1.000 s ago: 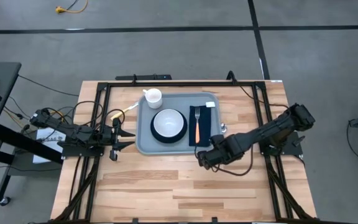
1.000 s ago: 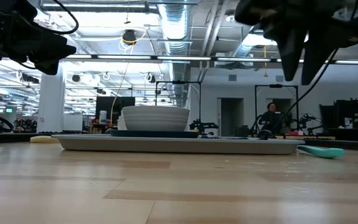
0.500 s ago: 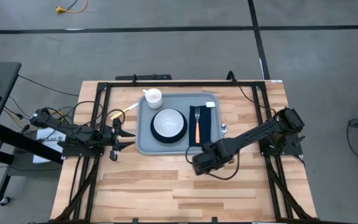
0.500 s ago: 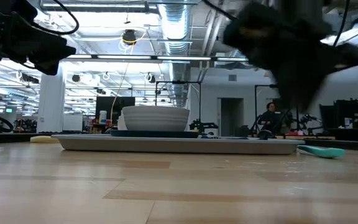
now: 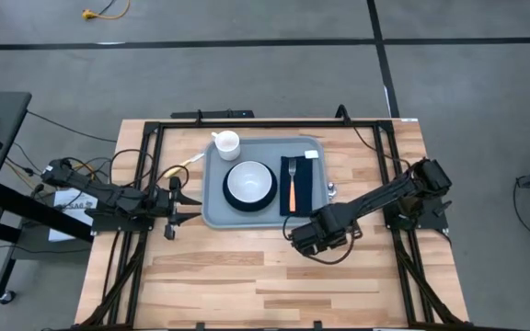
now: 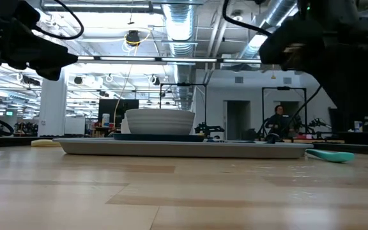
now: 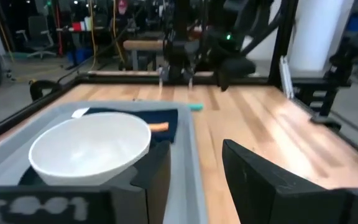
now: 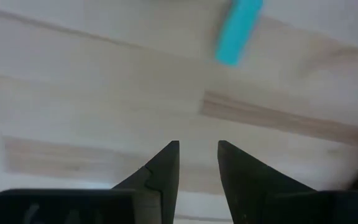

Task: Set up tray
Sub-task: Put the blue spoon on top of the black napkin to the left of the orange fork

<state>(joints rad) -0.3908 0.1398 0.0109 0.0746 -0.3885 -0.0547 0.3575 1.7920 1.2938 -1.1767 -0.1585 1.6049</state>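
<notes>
The light grey-blue tray (image 5: 214,198) lies at the table's middle. On it a white bowl (image 5: 249,180) sits on a dark plate, a white cup (image 5: 226,142) stands at its far left corner, and an orange-handled fork (image 5: 292,184) lies on a navy cloth (image 5: 304,188). My right gripper (image 8: 197,144) points down over bare wood by the tray's near right corner (image 5: 306,241), open by a narrow gap with nothing between its fingers. My left gripper (image 5: 175,204) stands level just left of the tray, open and empty (image 7: 194,149).
A teal-handled piece (image 8: 238,30) lies on the wood right of the tray (image 6: 329,154). A yellow piece (image 5: 187,164) lies left of the tray's far corner. Black frame rails (image 5: 247,122) border the table. Bare wood fills the near half.
My right gripper has tipped further down and sunk a little over the wood near the tray's near right corner, swinging slightly toward the right and the near edge. Its finger gap shows no change. The tray and its things have stayed put.
</notes>
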